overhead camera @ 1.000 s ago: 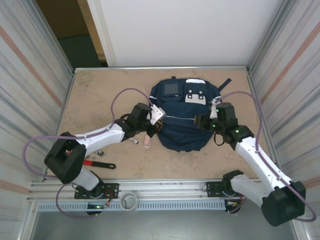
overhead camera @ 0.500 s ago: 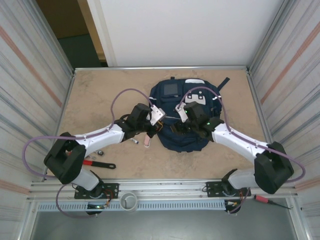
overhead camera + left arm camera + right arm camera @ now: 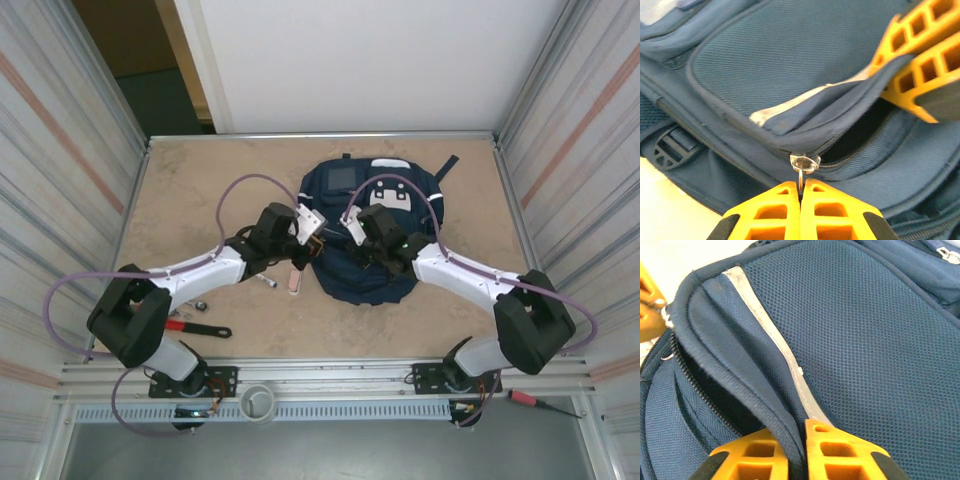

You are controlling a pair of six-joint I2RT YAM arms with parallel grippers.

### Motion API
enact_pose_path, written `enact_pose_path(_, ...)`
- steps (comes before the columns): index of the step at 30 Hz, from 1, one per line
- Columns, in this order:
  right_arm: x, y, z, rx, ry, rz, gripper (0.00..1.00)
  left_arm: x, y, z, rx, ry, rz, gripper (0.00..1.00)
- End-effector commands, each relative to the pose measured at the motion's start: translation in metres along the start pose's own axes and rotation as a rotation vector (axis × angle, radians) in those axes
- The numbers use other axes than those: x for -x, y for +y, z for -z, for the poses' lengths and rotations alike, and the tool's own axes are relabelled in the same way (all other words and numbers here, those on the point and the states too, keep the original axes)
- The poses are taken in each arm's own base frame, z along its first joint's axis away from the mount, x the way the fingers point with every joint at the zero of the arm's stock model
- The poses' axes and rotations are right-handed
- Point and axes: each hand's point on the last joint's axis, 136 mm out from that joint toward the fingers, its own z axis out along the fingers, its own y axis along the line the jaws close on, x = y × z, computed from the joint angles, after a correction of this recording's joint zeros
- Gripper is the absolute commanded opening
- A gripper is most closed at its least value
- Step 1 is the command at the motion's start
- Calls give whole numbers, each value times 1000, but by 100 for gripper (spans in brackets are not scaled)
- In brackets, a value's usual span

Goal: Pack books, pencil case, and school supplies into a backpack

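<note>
The navy backpack (image 3: 385, 205) lies flat at the table's middle, its front pocket partly unzipped. My left gripper (image 3: 318, 244) (image 3: 801, 186) is shut on the metal zipper pull (image 3: 804, 164) at the pocket's left end. The right gripper (image 3: 350, 247) (image 3: 797, 440) is shut on the pocket flap (image 3: 742, 377), its fingers (image 3: 920, 65) lifting the flap's edge so the pocket (image 3: 867, 132) gapes dark. A pale pink eraser (image 3: 294, 281) lies on the table beside the backpack's left edge, partly under my left wrist. A white marker (image 3: 268, 282) lies next to it. The books are out of view.
A red pipe wrench (image 3: 190, 326) and a small dark piece (image 3: 201, 305) lie near the left arm's base. A red-handled tool (image 3: 528, 398) sits off the table's front right. Striped walls close in both sides.
The right arm swung in from the backpack's right side to its middle, and its gripper closed on the pocket flap. The left gripper stayed shut on the zipper pull, shifting slightly.
</note>
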Motion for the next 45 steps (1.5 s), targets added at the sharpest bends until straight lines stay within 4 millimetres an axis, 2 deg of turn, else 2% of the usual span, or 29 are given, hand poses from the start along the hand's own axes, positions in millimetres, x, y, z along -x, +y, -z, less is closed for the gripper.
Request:
enact_pose_path(1, -3, -17, 15, -51, -17, -46, 8, -5, 40, 8, 106, 8, 142, 0)
enact_pose_path(5, -2, -14, 21, -1, -45, -73, 3, -11, 68, -1, 116, 30, 251, 1)
enact_pose_path(10, 4, -6, 20, 53, -60, -92, 3, -7, 80, -20, 92, 45, 278, 4)
enact_pose_path(12, 4, -8, 19, 43, -47, -101, 9, -6, 82, -25, 81, 50, 288, 6)
enact_pose_path(13, 3, -12, 19, 22, -40, -107, 16, -7, 84, -26, 81, 52, 296, 8)
enact_pose_path(15, -4, -21, 19, -16, -15, -120, 26, -8, 85, -23, 81, 44, 305, 12)
enact_pose_path(17, -12, -31, 19, -41, 4, -154, 36, -8, 86, -13, 95, 18, 312, 21)
enact_pose_path(21, -18, -36, 16, -14, 7, -209, 42, -14, 86, 9, 130, -20, 337, 39)
enact_pose_path(22, -16, -34, 14, 0, 3, -214, 41, -19, 85, 15, 145, -24, 351, 45)
enact_pose_path(24, -8, -30, 13, 30, -11, -225, 28, -28, 86, 26, 185, -37, 386, 57)
enact_pose_path(26, 5, -28, 16, 54, -34, -242, 15, -42, 90, 39, 248, -42, 429, 64)
enact_pose_path(29, 27, -27, 24, 95, -74, -287, 6, -67, 98, 62, 368, -24, 482, 71)
enact_pose_path(32, 42, -25, 31, 150, -105, -343, 1, -92, 113, 88, 521, 4, 555, 80)
enact_pose_path(35, 53, -23, 33, 197, -123, -378, 0, -118, 125, 104, 600, 71, 643, 82)
enact_pose_path(39, 55, -22, 26, 210, -118, -386, 1, -145, 138, 108, 620, 145, 788, 83)
enact_pose_path(45, 51, -20, 17, 216, -100, -388, 1, -162, 155, 110, 705, 218, 807, 80)
